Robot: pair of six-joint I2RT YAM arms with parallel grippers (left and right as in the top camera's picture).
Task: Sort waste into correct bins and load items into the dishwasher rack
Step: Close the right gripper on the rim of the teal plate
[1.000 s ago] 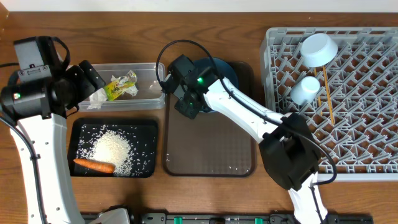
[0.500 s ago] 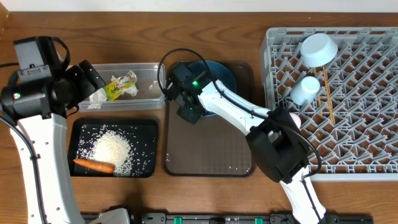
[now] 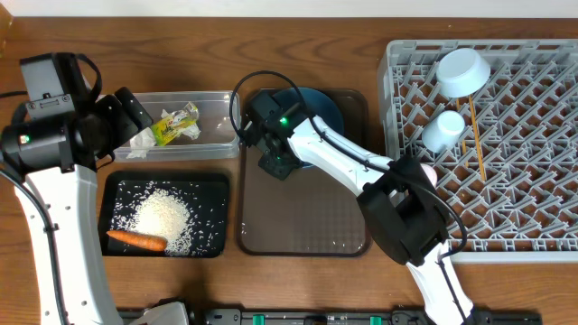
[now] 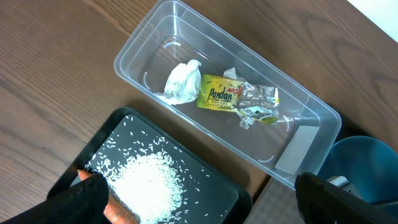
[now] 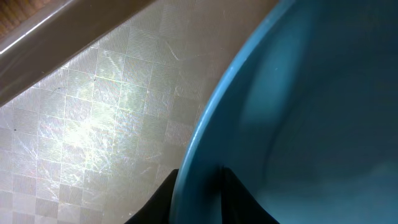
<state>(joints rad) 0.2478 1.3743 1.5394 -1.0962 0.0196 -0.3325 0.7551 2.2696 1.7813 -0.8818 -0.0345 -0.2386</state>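
The blue plate (image 3: 321, 106) lies at the far end of the brown tray (image 3: 302, 221). My right gripper (image 3: 275, 162) is part open around its left rim; in the right wrist view the rim (image 5: 211, 140) sits between my two fingers (image 5: 163, 202). My left gripper (image 3: 135, 113) is open and empty above the clear tub (image 3: 212, 144), which holds the white tissue (image 4: 181, 82) and the yellow-green wrapper (image 4: 233, 98). The black tray (image 3: 212, 194) holds rice (image 3: 163, 217) and the carrot (image 3: 135, 240). The grey rack (image 3: 524, 162) holds the bowl (image 3: 462, 72), the light-blue cup (image 3: 443, 130), a chopstick (image 3: 476, 135) and the pink cup (image 3: 428, 171), mostly hidden by my arm.
The right arm reaches from the lower right across the brown tray. The rack fills the right side. Bare wooden table (image 3: 307, 54) lies behind the tub and the tray.
My right gripper has slid slightly along the plate's left rim and partly closed around it. The right arm's elbow has swung left. The left arm has not moved.
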